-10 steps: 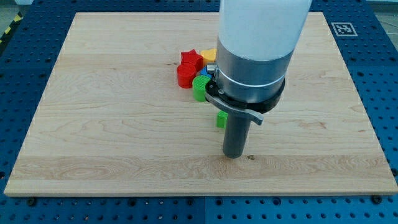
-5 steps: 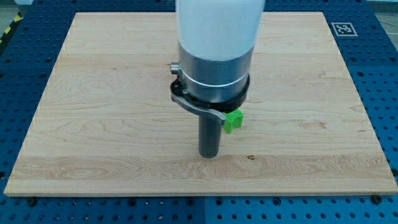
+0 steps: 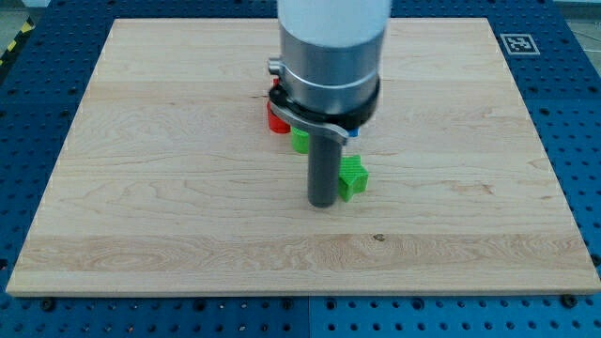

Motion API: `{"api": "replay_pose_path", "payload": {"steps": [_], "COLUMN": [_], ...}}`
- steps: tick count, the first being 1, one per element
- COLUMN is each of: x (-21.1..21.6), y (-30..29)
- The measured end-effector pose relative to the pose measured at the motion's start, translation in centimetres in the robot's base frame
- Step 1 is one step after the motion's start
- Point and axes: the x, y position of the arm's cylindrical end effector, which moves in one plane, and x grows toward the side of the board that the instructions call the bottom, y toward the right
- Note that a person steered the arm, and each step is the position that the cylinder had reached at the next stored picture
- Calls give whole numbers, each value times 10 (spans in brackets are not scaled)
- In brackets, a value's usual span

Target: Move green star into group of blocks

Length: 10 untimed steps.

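The green star (image 3: 352, 177) lies on the wooden board (image 3: 169, 169) a little right of centre. My tip (image 3: 324, 204) stands right beside it on its left and slightly lower in the view, touching or nearly touching it. The group of blocks sits just above, mostly hidden behind my arm: a red block (image 3: 275, 118) and a green block (image 3: 300, 141) show at its left edge, and a sliver of blue shows at the right of the arm.
A black and white marker tag (image 3: 519, 43) sits at the board's top right corner. The blue perforated table (image 3: 577, 141) surrounds the board on all sides.
My tip swung left past the green star, then moved up the view and slightly right. It now stands against the star's left side. The star shifted slightly.
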Motion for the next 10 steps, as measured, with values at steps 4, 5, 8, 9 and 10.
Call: {"api": "replay_pose_path", "payload": {"steps": [4,5,8,9,10], "x": [-1,-1,-6,-6,-6], "y": [10,12,18,38,38]}}
